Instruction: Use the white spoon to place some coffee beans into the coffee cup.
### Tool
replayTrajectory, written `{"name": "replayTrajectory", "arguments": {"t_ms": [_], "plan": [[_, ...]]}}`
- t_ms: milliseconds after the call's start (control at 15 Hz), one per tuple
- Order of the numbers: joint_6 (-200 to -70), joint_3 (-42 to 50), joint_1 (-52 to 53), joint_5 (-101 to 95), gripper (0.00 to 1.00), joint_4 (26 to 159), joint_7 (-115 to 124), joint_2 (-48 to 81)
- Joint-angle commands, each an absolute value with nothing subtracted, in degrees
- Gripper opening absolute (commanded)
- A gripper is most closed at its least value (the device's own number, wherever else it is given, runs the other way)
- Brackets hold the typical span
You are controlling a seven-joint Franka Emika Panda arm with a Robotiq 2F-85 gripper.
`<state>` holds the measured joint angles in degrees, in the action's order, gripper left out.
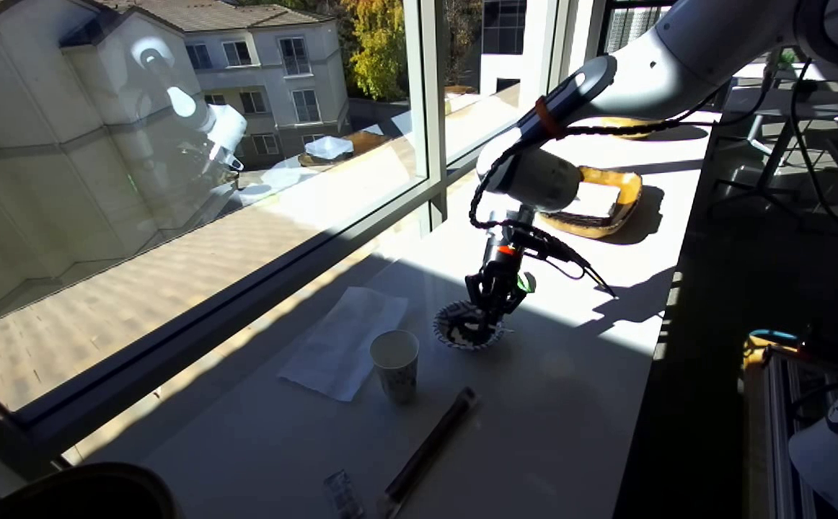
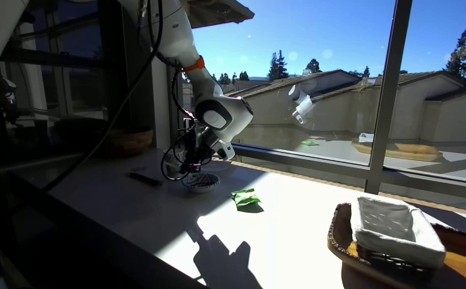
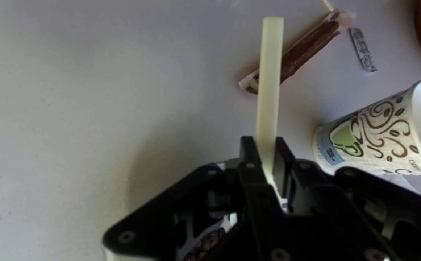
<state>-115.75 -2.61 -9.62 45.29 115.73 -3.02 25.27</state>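
Claw point(image 3: 263, 143): clenched on the spoon point(image 3: 270, 72), gripping its flat handle, just over the bowl point(image 2: 201, 188).
Spoon: in the claw; part of the handle juts out ahead, the scoop end is hidden. Thin and smooth-looking, it may twist or slip if pushed hard into the load.
Bowl: under the claw. Going too low could make the claw catch the rim and drag or tip it.
Beans point(image 3: 207, 243): in the bowl below the claw, mostly hidden by it; I cannot tell whether the spoon carries any. A shallow dip would likely gather few, and a tilted lift would spill them.
Cup point(image 3: 377, 134): upright on the bench point(image 1: 556, 411), to the claw's right in the wrist view, near the bowl but apart. It looks light, so a brush from the claw or spoon would probably topple it; tipping the spoon short of the rim would drop beans on the bench.
Stick point(image 3: 306, 50): brown and wrapped, ahead of the claw in the wrist view, apart from the bowl; a low swing might nudge it.
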Motion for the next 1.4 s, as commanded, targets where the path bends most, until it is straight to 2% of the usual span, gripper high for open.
{"name": "replayTrajectory", "arguments": {"t_ms": [0, 1333], "plan": [[-111.2, -1.0, -9.9, 47.6, 0.04, 113.2, -4.4, 28.7], [-104.9, 1.6, -9.3, 43.4, 0.04, 101.4, -2.1, 38.6]]}}
